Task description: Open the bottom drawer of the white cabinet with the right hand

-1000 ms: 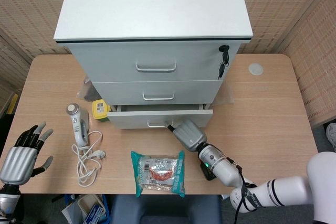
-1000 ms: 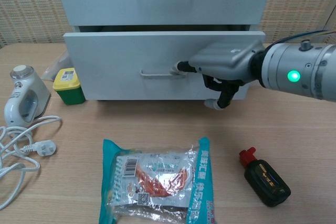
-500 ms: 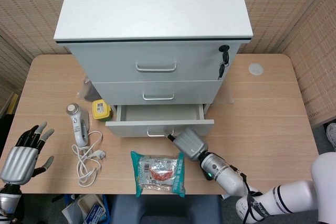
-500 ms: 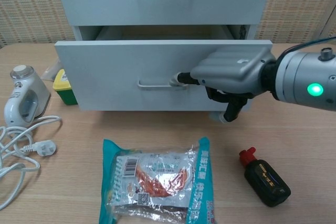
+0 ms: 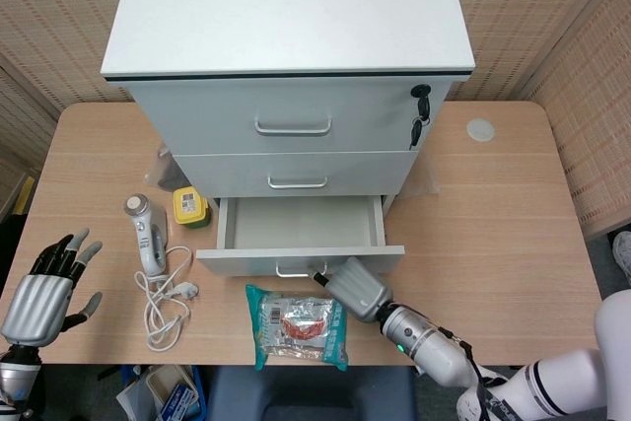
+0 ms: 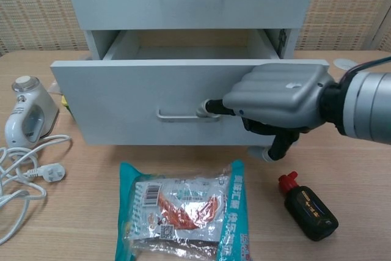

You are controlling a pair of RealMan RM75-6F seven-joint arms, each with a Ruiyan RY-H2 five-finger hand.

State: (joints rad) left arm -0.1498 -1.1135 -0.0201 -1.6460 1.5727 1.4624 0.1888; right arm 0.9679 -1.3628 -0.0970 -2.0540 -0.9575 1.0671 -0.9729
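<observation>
Keep the right hand point(image 6: 278, 93), fingers hooked on the bottom drawer point(image 6: 140, 105) handle point(image 6: 183, 115), pulling straight toward the near tabletop point(image 6: 360, 175) edge.

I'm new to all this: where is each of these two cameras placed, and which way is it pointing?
Head view: sits high, looks steeply down on the white cabinet and table; shows the left hand, open at the near left edge, and the right hand with its arm.
Chest view: sits lower but well above the table, looking down at a slant, facing the bottom drawer front; only the right hand shows.
Both share: right hand at the drawer handle, the snack packet.
</observation>
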